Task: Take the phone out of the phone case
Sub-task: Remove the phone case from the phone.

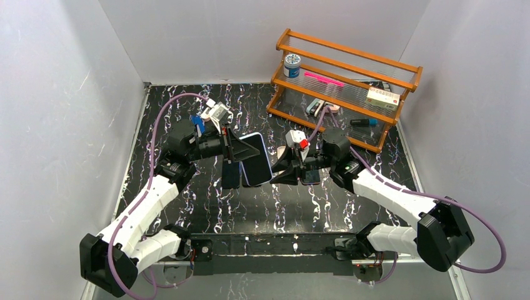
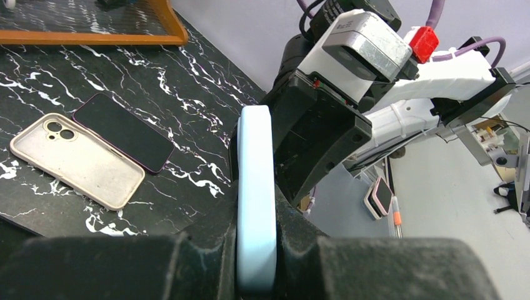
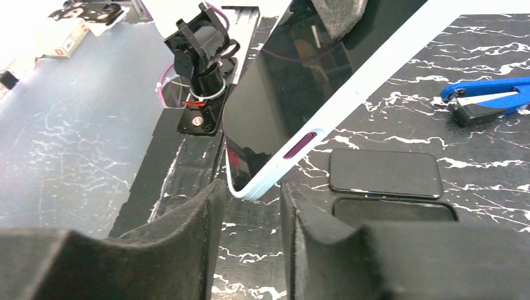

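A phone in a light blue case is held on edge above the table. My left gripper is shut on it; the left wrist view shows the blue case edge clamped between my left gripper's pads. My right gripper is open next to the phone's lower right corner. In the right wrist view the case's corner sits just in front of the gap of my right gripper, and the dark screen faces left. I cannot tell whether the fingers touch it.
A beige empty case and a dark phone lie on the marble table. Another dark phone and a black case lie under the held phone. A blue tool lies nearby. A wooden rack stands at the back right.
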`<action>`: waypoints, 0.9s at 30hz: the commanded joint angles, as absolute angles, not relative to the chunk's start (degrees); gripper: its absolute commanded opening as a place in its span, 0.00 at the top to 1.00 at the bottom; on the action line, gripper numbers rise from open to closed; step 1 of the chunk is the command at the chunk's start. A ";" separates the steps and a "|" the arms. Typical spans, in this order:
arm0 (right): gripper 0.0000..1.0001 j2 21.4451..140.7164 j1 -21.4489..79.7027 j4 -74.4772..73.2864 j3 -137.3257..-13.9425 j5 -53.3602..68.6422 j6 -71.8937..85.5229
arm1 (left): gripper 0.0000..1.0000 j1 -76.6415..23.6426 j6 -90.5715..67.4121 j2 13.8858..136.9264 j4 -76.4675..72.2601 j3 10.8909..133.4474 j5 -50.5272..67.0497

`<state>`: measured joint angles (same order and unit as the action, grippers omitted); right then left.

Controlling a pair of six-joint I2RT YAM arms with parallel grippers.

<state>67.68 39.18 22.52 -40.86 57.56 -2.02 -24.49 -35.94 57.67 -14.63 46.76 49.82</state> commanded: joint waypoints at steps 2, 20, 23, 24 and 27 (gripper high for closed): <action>0.64 69.01 39.46 21.16 -44.96 62.34 -4.79 | 1.00 -24.35 -36.40 57.34 -18.05 50.14 53.32; 0.99 69.79 40.52 16.40 -47.21 59.40 -21.91 | 1.00 -24.86 -45.30 59.16 -22.43 49.02 54.58; 0.99 70.43 40.56 14.80 -48.42 58.47 -24.90 | 1.00 -24.96 -45.92 59.24 -22.50 48.95 54.66; 0.99 70.56 40.60 14.84 -48.69 58.02 -25.36 | 1.00 -24.96 -46.12 59.17 -22.50 48.89 54.67; 0.99 70.75 40.62 14.80 -49.48 56.95 -26.14 | 1.00 -24.96 -46.19 59.00 -22.50 48.73 54.43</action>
<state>70.13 40.23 12.75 -45.36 62.15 -20.32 -24.14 -41.82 60.20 -19.38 46.98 53.12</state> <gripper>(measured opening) 0.175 0.124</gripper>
